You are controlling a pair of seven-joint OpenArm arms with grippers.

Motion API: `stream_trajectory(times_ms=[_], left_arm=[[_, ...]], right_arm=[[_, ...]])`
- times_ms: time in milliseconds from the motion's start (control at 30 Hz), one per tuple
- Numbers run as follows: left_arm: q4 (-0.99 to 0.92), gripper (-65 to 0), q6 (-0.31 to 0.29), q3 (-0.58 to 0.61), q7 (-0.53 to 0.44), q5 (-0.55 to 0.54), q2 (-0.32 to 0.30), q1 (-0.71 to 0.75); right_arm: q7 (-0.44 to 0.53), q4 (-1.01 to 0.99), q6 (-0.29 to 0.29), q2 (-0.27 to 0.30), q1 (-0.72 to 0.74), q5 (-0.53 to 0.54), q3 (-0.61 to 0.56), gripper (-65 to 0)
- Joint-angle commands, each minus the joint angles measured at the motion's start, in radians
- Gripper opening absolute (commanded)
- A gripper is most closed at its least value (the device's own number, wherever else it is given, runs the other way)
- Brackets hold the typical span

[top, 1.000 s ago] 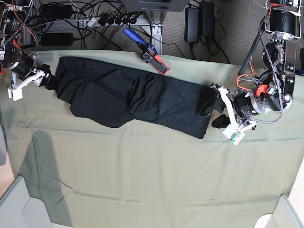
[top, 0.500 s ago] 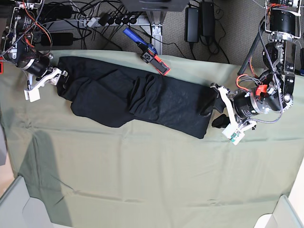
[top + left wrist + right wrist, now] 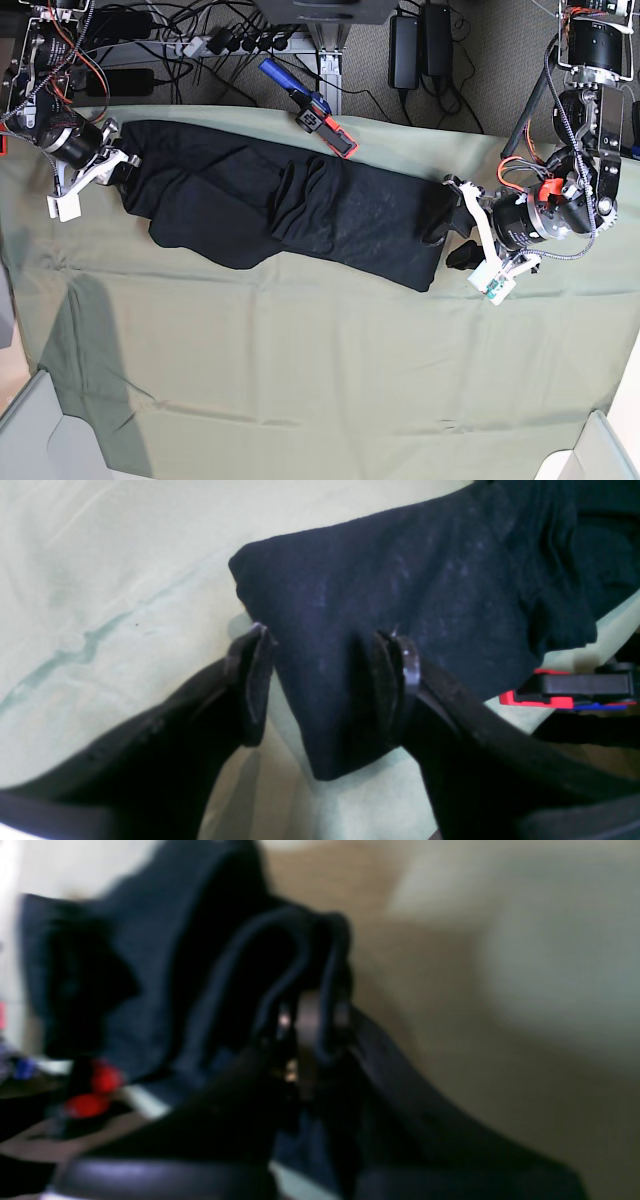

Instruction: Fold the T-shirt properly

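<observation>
The black T-shirt (image 3: 300,200) lies bunched in a long band across the back of the pale green cloth (image 3: 300,380). My right gripper (image 3: 118,165) is at the shirt's left end; the blurred right wrist view shows it (image 3: 310,1015) shut on a fold of the black fabric (image 3: 150,965). My left gripper (image 3: 452,235) is at the shirt's right end. In the left wrist view it (image 3: 327,637) is open, its two fingers (image 3: 252,680) straddling a corner of the shirt (image 3: 400,580) that lies on the cloth.
A red, black and blue tool (image 3: 320,118) lies at the table's back edge, just behind the shirt; it also shows in the left wrist view (image 3: 550,690). Power strips and cables (image 3: 230,45) are behind the table. White bins stand at the front corners (image 3: 40,430).
My right gripper moved right from the table's left edge along the shirt's left end, then drew back slightly left. The left arm has not moved.
</observation>
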Motion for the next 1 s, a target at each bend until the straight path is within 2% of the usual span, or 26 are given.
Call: stream_trajectory(times_ms=[0, 100, 267, 400, 500, 600, 667, 800, 967], left_arm=[[0.018, -30.1, -0.011, -0.007, -0.021, -0.012, -0.016, -0.014], [0.018, -30.1, -0.007, -0.009, -0.019, -0.011, -0.029, -0.014], [0.018, -30.1, -0.008, -0.013, -0.014, -0.012, -0.043, -0.013], [0.018, -30.1, -0.008, -0.012, -0.013, -0.032, -0.041, 0.008], [0.018, -30.1, -0.008, -0.011, -0.01, -0.057, -0.022, 0.053], [0.014, -30.1, -0.008, -0.01, -0.011, -0.022, 0.009, 0.105], [0.01, -30.1, -0.007, -0.01, -0.023, 0.013, 0.029, 0.129], [-0.04, -30.1, -0.008, -0.01, -0.04, 0.023, 0.051, 0.13], [-0.146, -30.1, -0.008, -0.01, -0.044, 0.022, 0.084, 0.13]], right_arm=[[0.043, 0.017, 0.084, 0.024, 0.018, 0.001, 0.005, -65.0], [0.072, 0.015, 0.084, 0.063, 0.044, -0.074, 0.005, -65.0], [0.104, 0.004, 0.084, 0.169, 0.072, -0.14, 0.005, -65.0], [0.103, -0.009, 0.083, 0.249, 0.093, -0.125, 0.006, -65.0], [0.073, 0.002, 0.083, 0.275, 0.122, -0.049, 0.006, -65.0], [0.054, 0.049, 0.084, 0.259, 0.147, -0.008, 0.005, -65.0], [0.051, 0.104, 0.084, 0.228, 0.153, -0.001, 0.003, -65.0], [0.047, 0.234, 0.083, 0.135, 0.156, -0.008, -0.044, -65.0], [0.054, 0.349, 0.083, 0.013, 0.156, -0.072, -0.193, -65.0]])
